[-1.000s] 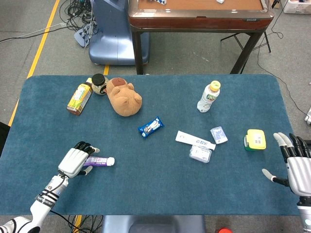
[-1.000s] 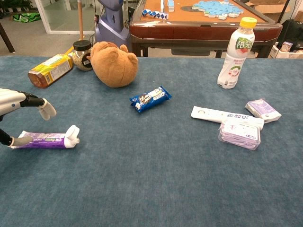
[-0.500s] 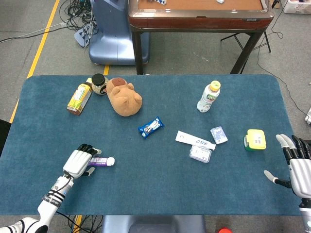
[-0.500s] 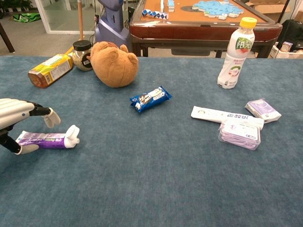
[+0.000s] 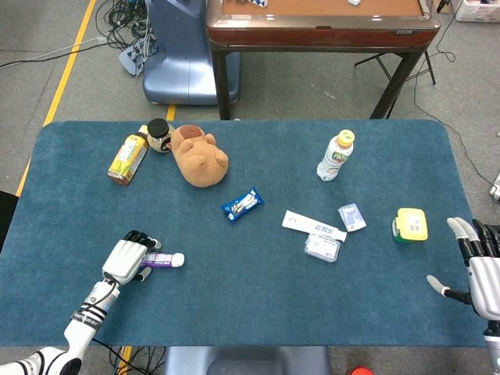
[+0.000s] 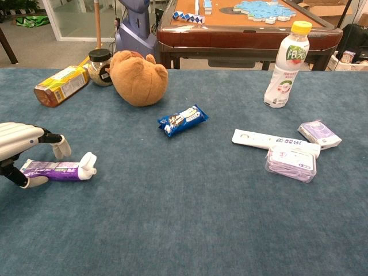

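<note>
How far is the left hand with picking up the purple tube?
Reaching looks done: the left hand arches over the purple tube, fingers on either side. The grasp is in hand; whether they press it is unclear. Lifting remains: the tube lies flat on the table. The right hand is open, apart.

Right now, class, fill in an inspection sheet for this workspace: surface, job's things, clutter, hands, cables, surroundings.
Surface: blue cloth table.
Job's things: purple tube with white cap, lying flat near the left edge.
Clutter: plush bear, jar, yellow-labelled bottle, blue snack pack, bottle, white box, two small packets, yellow case.
Hands: left hand arched over the tube, grip unclear; right hand open, fingers spread, at the right edge.
Cables: bundle on floor.
Surroundings: wooden table, blue robot base.
</note>
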You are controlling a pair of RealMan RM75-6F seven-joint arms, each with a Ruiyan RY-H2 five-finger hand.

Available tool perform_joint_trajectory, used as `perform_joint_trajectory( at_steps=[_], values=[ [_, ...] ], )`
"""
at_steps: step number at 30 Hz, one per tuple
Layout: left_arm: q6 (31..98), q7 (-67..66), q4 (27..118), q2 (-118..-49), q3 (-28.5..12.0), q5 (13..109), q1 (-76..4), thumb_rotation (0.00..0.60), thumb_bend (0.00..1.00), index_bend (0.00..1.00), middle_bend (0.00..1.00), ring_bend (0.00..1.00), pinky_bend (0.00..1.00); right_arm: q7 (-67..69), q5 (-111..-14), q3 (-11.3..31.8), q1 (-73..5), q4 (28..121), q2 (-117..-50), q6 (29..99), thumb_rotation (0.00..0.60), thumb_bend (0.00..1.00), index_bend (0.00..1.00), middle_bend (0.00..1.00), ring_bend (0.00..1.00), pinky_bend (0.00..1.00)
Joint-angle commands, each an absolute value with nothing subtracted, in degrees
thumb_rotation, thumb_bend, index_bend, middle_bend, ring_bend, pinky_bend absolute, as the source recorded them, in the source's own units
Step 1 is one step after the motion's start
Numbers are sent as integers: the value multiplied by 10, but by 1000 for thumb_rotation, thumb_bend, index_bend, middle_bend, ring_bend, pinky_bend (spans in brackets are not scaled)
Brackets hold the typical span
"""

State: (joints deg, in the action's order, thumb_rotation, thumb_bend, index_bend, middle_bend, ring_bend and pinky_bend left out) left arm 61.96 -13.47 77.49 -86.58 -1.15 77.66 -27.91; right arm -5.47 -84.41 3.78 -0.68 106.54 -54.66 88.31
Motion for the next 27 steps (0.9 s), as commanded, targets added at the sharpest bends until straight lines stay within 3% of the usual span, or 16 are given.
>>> perform_joint_trajectory(
  at_steps=[1, 11, 22, 27],
  values=[
    [620, -130, 769, -870, -12, 779, -279, 600, 262, 337, 372, 213, 141, -55, -844, 38, -7, 1066, -546, 883, 600, 44, 0, 117, 5, 0],
    [624, -86, 742, -882, -15, 796, -279, 600, 277, 415, 436, 261, 147, -54, -842, 39, -6, 1066, -547, 882, 600, 45, 0, 117, 6, 0],
    [618, -13, 694, -892, -16, 822, -289, 600, 447, 498, 519, 328, 175, -61, -847, 40, -9, 1071, -548, 879, 600, 44, 0, 117, 6, 0],
    [627, 32, 683, -887, -17, 846, -297, 600, 478, 527, 555, 359, 206, -68, -851, 43, -16, 1078, -547, 874, 600, 44, 0, 117, 5, 0]
  ],
)
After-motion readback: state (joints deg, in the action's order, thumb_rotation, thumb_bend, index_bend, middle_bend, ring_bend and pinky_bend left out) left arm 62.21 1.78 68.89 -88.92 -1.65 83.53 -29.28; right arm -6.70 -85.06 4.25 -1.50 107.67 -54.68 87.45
